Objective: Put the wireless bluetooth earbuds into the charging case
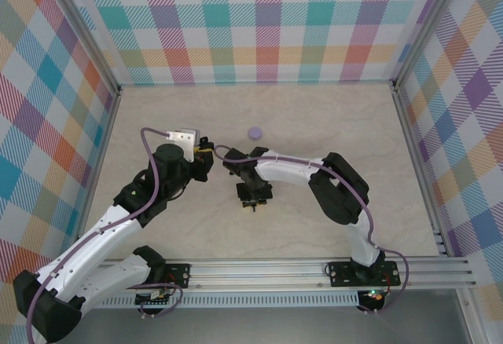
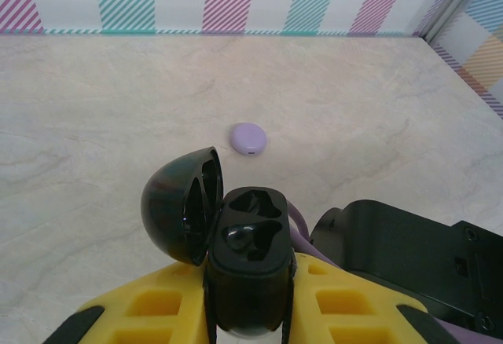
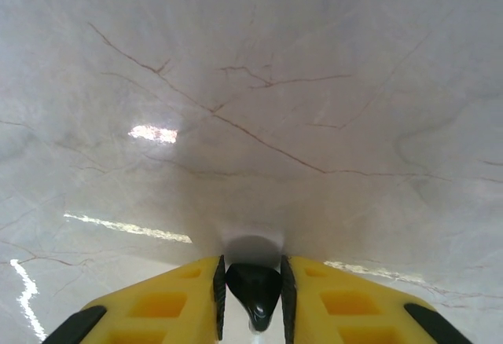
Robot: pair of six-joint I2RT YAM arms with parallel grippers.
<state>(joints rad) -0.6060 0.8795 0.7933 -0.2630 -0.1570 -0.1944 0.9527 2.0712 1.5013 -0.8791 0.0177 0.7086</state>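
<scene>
Right tool (image 3: 251,297), black earbud (image 3: 253,285) clamped between its jaws

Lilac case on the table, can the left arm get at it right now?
Probably not to pick up. The way across the table looks open, but the left gripper is shut on the open black case, so it isn't free for the lilac case.

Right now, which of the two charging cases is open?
The black charging case, gripped in the left claw, with its lid swung back showing the sockets. The lilac charging case lies shut on the table.
</scene>
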